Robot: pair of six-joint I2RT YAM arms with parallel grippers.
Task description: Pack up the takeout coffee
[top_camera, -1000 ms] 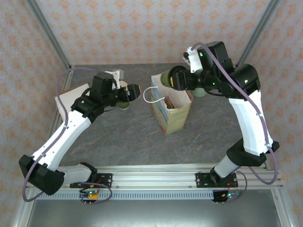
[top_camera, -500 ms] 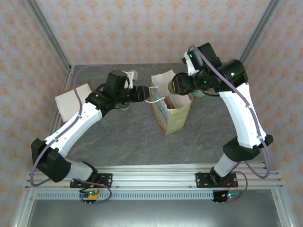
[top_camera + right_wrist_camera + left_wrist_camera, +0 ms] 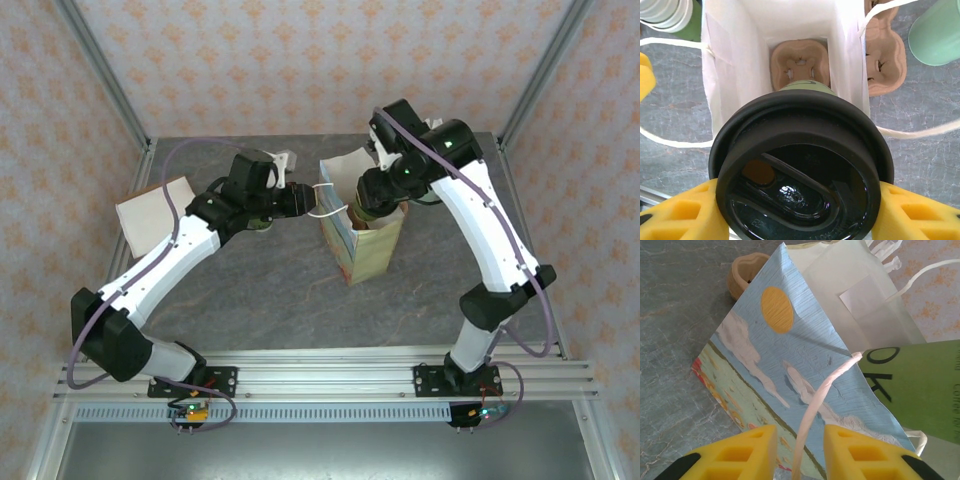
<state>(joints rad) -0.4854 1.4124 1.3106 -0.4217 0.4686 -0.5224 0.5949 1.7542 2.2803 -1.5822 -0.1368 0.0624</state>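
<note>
Coffee (image 3: 800, 170) upright (long axis vertical) over bag (image 3: 730, 75)

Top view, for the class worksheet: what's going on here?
The right gripper holds the takeout coffee over the open paper bag, where a cardboard cup carrier sits at the bottom. The left gripper is at the bag's white handle, its jaws apart on either side of it. The cup is not yet in the carrier.
</note>
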